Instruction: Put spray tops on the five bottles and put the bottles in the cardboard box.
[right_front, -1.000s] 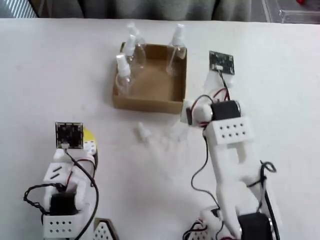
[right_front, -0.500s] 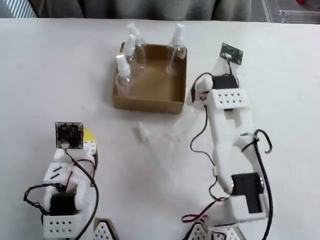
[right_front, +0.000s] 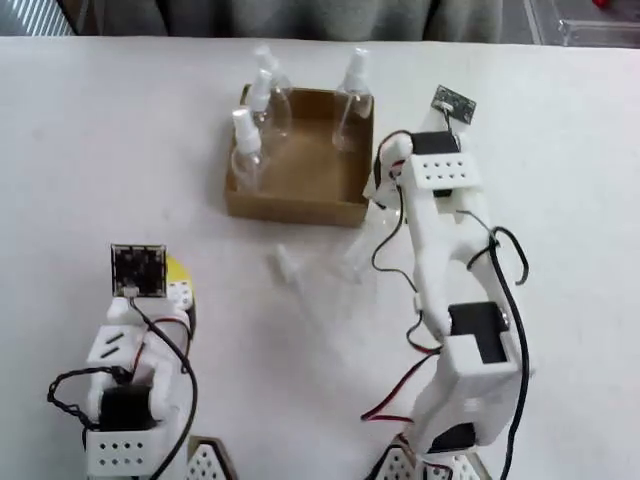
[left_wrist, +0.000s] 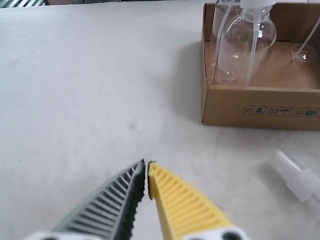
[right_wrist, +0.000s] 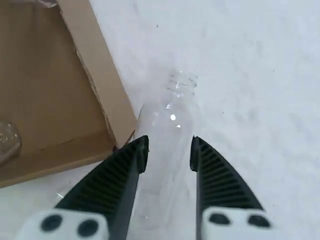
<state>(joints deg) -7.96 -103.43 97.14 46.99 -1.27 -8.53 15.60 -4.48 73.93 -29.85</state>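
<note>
A plain white desk (right_front: 120, 140) runs back to a fold of grey fabric (right_front: 300, 15) along its far edge, with a clear plastic bin (right_front: 590, 28) at the far right corner. The cardboard box (right_front: 295, 210) sits near the middle of the desk, and four capped bottles (right_front: 247, 150) stand upright inside it along its walls. The uncapped bottle (right_wrist: 167, 120) lies on the desk just beside a corner of the box, its threaded neck pointing away from the right end effector (right_wrist: 168, 147), whose two black fingers (right_wrist: 132, 165) stand partly open on either side of the bottle's body, close against it; whether they press it cannot be told. A loose spray top (left_wrist: 295, 175) lies on the desk in front of the box. The left end effector (left_wrist: 147, 167) rests well back from the box, grey and yellow fingers closed tip to tip with nothing between them
</note>
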